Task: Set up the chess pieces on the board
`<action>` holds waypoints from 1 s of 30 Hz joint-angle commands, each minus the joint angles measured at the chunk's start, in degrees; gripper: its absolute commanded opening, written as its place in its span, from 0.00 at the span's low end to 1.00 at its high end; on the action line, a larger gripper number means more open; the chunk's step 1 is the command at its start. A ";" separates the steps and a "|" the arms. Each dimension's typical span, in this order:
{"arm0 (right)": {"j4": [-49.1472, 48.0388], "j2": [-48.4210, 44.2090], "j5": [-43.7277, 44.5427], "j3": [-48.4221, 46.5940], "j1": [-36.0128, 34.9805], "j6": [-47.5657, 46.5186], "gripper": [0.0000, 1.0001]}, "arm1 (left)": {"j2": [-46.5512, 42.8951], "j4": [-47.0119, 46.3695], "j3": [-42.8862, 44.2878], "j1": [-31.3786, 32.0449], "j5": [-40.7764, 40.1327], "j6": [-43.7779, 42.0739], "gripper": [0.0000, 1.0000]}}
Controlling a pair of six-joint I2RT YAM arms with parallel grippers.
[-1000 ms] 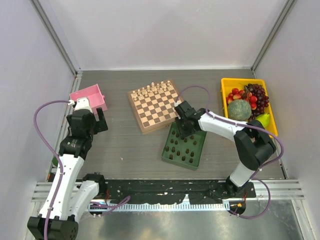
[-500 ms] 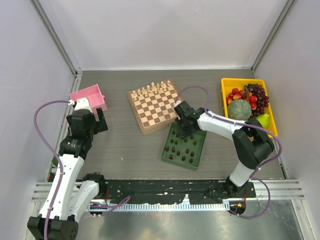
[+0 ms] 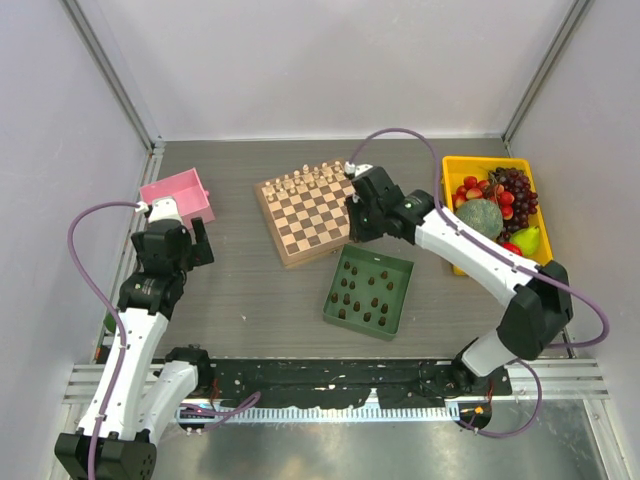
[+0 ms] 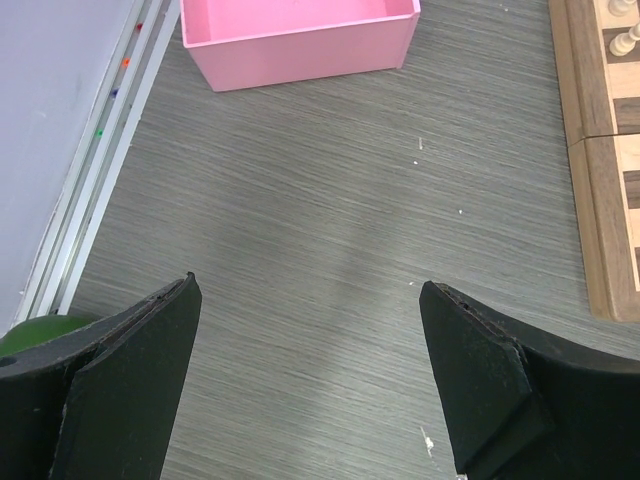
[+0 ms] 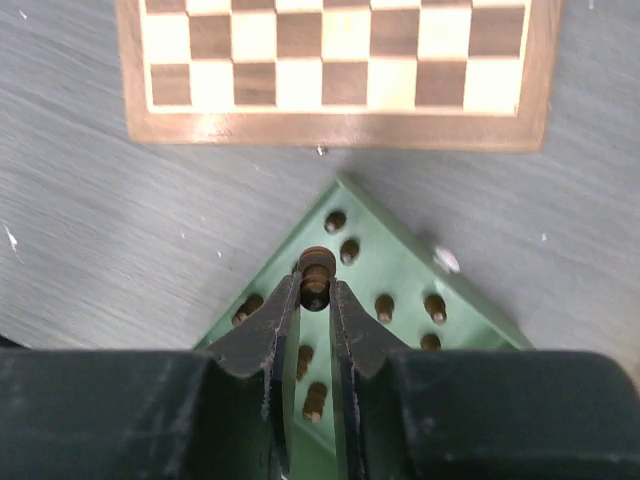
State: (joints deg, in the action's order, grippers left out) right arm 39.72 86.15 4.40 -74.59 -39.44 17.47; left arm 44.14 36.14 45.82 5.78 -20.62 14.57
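Note:
My right gripper (image 5: 316,286) is shut on one dark brown chess piece (image 5: 317,268) and holds it in the air above the green tray (image 5: 400,262). In the top view the right gripper (image 3: 355,228) hangs by the near right corner of the board (image 3: 300,256). Several more dark chess pieces (image 3: 365,295) stand in the green tray (image 3: 406,290). The board (image 5: 340,130) lies just ahead in the right wrist view, its near rows bare. My left gripper (image 4: 310,290) is open over bare table, well left of the board's edge (image 4: 595,150).
Cream chessmen (image 3: 310,178) line the board's far edge. A pink box (image 3: 178,195) sits at the left, just ahead of the left gripper (image 3: 185,240). A yellow bin of fruit (image 3: 495,200) stands at the right. Walls close in on three sides.
The right gripper closed on a dark piece in the tray, then rose and moved toward the board's right corner with it. The left arm stayed still.

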 commanded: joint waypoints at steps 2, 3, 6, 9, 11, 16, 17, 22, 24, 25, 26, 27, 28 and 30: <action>2.11 8.85 -0.98 -11.00 -1.86 -2.27 0.15 | -0.19 0.33 0.76 0.11 -2.14 0.64 0.99; 2.37 11.99 -1.06 -14.32 -2.30 -2.88 0.15 | -0.19 0.25 0.85 0.11 -2.14 0.72 0.99; 5.09 18.51 -0.80 -21.28 -3.71 -3.76 0.15 | -0.28 0.33 0.76 0.19 -1.97 0.99 0.99; 7.03 25.62 -0.36 -29.53 -4.68 -4.64 0.15 | -0.28 0.33 0.67 0.02 -1.88 1.16 0.99; 8.79 29.40 -0.10 -34.19 -5.38 -5.08 0.15 | -0.28 0.33 0.85 0.11 -1.62 1.34 0.99; 11.95 37.41 -0.36 -44.31 -7.14 -5.87 0.15 | -0.37 0.42 0.76 0.11 -1.09 1.52 0.99; 12.48 38.21 -0.27 -45.29 -7.23 -5.79 0.15 | -0.37 0.42 0.76 0.02 -1.00 1.52 0.99; 14.33 44.53 -1.15 -52.23 -7.67 -6.05 0.15 | -0.37 0.42 0.76 0.02 -0.82 1.60 0.99; 14.33 46.11 -1.41 -53.55 -7.76 -6.14 0.15 | -0.37 0.33 0.76 0.02 -0.65 1.60 0.99; 14.59 46.56 -1.50 -54.17 -7.76 -6.14 0.15 | -0.37 0.33 0.76 0.02 -0.47 1.69 0.99; 14.68 47.44 -1.68 -55.13 -7.76 -6.14 0.15 | -0.28 0.33 0.85 0.02 -0.38 1.69 0.99; 14.68 47.79 -1.77 -55.49 -7.76 -6.31 0.15 | -0.28 0.33 0.76 0.02 -0.38 1.69 0.99; 14.68 48.67 -1.94 -56.27 -7.76 -6.40 0.15 | -0.37 0.33 0.76 0.02 -0.30 1.69 0.99; 14.77 49.81 -2.12 -57.59 -7.76 -6.49 0.15 | -0.28 0.25 0.76 0.02 -0.03 1.69 0.99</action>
State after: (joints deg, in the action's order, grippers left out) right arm 53.30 134.58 3.27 -127.57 -47.03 12.08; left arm 44.12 37.17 45.82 5.78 -21.37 15.99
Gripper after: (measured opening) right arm 0.210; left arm 0.991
